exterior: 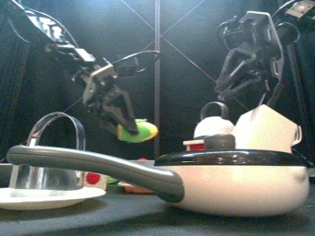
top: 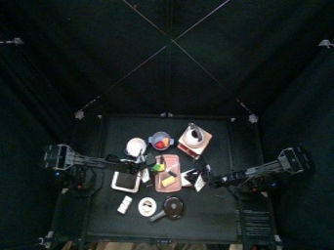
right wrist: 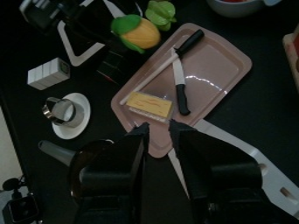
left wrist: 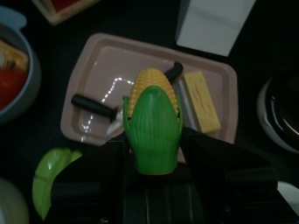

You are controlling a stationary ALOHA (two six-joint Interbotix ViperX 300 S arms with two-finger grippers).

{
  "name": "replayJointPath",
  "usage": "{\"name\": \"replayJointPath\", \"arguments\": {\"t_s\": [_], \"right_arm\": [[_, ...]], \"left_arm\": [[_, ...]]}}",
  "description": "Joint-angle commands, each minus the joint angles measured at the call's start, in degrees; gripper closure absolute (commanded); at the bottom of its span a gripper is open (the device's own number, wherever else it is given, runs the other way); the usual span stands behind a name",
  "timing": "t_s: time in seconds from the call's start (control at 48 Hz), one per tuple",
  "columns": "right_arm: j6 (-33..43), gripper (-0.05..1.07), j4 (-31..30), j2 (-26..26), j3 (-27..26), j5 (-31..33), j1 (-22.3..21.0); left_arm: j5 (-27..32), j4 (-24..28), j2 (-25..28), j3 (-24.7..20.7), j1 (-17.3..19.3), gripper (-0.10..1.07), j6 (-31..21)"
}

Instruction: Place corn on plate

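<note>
The corn (left wrist: 155, 105) is a yellow cob in a green husk. My left gripper (left wrist: 153, 162) is shut on its husk end and holds it above the pink board (left wrist: 105, 70). The front view shows the corn (exterior: 138, 131) in the air under that gripper (exterior: 121, 112), and it also shows in the right wrist view (right wrist: 140, 33). A small white plate (right wrist: 73, 127) with a metal cup on it lies beside the board near the table's front (exterior: 31, 201). My right gripper (right wrist: 158, 136) hangs open and empty over the board's near end.
A black-handled knife (right wrist: 181, 74) and a pale yellow block (right wrist: 149, 103) lie on the board. A green piece (left wrist: 52, 171) lies beside it. A white pot (exterior: 234, 180) with a grey handle stands at the front, and a white pitcher (exterior: 264, 129) behind it.
</note>
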Motion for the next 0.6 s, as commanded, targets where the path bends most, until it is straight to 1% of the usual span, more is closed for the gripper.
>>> {"name": "replayJointPath", "arguments": {"t_s": [0.0,0.125,0.292,0.438,0.583], "right_arm": [[-0.1,0.35,-0.1,-0.9,-1.1,-0.1,-0.1],[-0.1,0.35,0.0,-1.0,-1.0,-0.1,-0.1],[-0.1,0.35,-0.1,-0.9,-1.0,-0.1,0.0],[-0.1,0.35,0.0,-0.8,-1.0,-0.1,0.1],[-0.1,0.35,-0.2,-0.7,-0.9,-0.1,0.1]], "left_arm": [[-0.4,1.0,3.4,-4.2,1.4,0.19,-0.1],[-0.4,1.2,7.4,-8.3,2.4,0.19,0.0],[-0.4,1.9,11.5,-12.6,3.2,0.18,0.1],[-0.2,2.0,13.4,-14.2,3.9,0.18,0.1],[-0.1,2.0,14.3,-14.5,4.3,0.16,0.1]]}}
